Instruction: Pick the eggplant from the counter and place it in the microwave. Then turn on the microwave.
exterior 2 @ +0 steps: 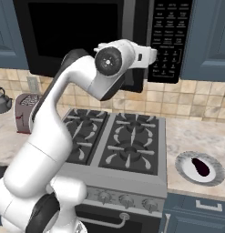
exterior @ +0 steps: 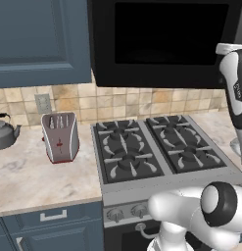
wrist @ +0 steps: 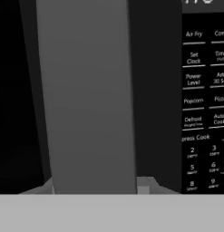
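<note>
Hand view: handle [wrist: 88,95] close ahead; keypad [wrist: 205,108] beside right edge.

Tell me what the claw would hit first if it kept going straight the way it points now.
Most likely the microwave's long vertical handle: it stands dead ahead and close in the hand view, with the keypad off to its right. How much gap is left cannot be told.

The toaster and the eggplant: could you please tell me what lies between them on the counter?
The grey gas stove lies between the toaster and the eggplant, as the right base view shows.
</note>
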Controlling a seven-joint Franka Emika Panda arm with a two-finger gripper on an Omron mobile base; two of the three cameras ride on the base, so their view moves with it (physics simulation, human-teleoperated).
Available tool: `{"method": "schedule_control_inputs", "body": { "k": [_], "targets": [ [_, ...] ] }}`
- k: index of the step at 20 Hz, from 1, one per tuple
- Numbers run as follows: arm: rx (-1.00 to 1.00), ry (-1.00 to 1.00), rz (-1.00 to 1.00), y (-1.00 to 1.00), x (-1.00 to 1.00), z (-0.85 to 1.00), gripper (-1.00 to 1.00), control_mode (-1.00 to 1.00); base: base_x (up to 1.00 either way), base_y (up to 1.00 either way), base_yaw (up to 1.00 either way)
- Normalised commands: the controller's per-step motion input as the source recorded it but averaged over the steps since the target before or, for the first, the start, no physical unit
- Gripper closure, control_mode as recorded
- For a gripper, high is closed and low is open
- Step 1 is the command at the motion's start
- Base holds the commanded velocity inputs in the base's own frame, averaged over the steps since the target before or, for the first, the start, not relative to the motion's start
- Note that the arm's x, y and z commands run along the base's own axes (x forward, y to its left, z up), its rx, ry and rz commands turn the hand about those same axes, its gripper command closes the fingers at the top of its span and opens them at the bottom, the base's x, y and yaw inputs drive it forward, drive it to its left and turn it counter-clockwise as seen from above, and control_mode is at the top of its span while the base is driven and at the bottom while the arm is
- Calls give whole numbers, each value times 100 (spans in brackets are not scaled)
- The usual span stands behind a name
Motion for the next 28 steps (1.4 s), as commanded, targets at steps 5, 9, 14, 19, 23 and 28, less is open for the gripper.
{"method": "schedule_control_inputs", "body": {
  "k": [5, 9, 14, 19, 23, 28],
  "targets": [
    [0, -1, -10, -1, -52, 9, 100, -100, 0, 0, 0],
    [0, 1, -12, 0, -40, 21, 100, -100, 0, 0, 0],
    [0, 2, -12, 0, -38, 24, 100, -100, 0, 0, 0],
    [0, 0, -11, 0, -42, 17, 100, -100, 0, 0, 0],
    [0, 0, -9, 0, -42, 13, 100, -100, 0, 0, 0],
    [0, 0, -9, 0, -42, 16, 100, -100, 0, 0, 0]
  ]
}}
